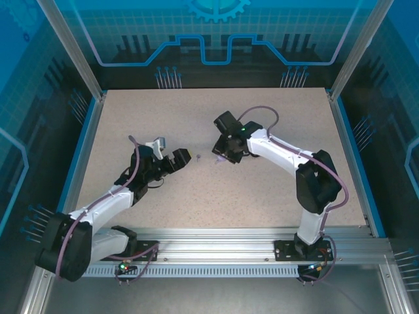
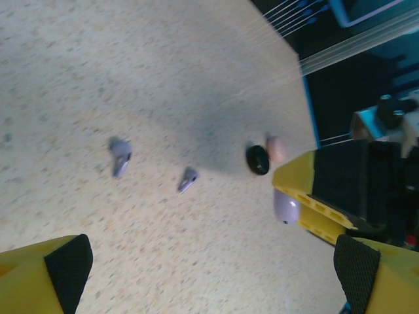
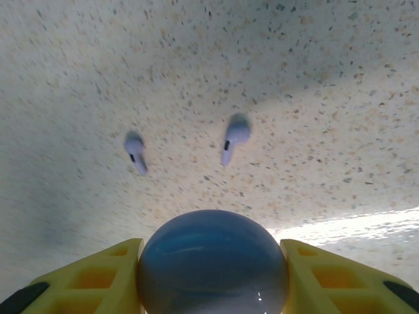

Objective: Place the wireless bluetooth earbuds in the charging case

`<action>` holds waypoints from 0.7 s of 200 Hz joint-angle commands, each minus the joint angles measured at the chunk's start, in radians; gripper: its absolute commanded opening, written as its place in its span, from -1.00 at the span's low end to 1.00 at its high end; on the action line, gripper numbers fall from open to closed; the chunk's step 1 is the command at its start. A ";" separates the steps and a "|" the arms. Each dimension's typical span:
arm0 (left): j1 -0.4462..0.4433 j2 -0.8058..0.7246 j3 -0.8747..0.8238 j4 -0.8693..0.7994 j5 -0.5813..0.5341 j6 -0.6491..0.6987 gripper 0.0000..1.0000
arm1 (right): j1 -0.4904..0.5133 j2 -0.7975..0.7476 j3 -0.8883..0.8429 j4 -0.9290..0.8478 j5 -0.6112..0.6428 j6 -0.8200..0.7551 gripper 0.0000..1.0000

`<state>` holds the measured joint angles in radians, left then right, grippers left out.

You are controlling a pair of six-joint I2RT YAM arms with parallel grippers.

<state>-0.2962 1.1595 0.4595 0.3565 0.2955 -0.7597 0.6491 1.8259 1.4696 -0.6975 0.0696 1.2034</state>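
The right tool [image 3: 211, 252] is clamped on a round lilac case [image 3: 213, 278], well above the speckled bench [image 1: 262, 196]. Just beyond the case, 2 lilac earbuds [image 3: 232, 139] lie loose on the bench, apart from each other, with their stems toward the case. The left tool [image 2: 211, 261] hangs nearby, its fingers spread wide with nothing between them. A small black thing [image 2: 257, 159] and a pale pink thing [image 2: 276, 149] sit side by side near the right tool, too blurred to identify.

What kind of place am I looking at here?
Probably a robot-lab test cell: white-and-black robot arms on a speckled beige tabletop, enclosed by aluminium frame posts and blue printed wall panels.
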 commanded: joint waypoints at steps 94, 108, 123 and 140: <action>-0.152 0.253 -0.058 0.576 -0.041 0.013 0.84 | 0.032 0.047 0.089 0.095 -0.065 0.379 -0.32; -0.158 0.282 -0.053 0.609 -0.042 0.006 0.74 | 0.040 0.057 0.109 0.092 -0.070 0.380 -0.32; -0.161 0.311 -0.050 0.637 -0.046 -0.003 0.60 | 0.048 0.060 0.118 0.088 -0.070 0.377 -0.32; -0.161 0.329 -0.048 0.661 -0.052 -0.006 0.43 | 0.053 0.061 0.118 0.090 -0.069 0.377 -0.32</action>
<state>-0.4500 1.4631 0.4118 0.9100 0.2718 -0.7658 0.6857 1.8652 1.5600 -0.6067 -0.0010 1.5543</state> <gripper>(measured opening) 0.761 0.457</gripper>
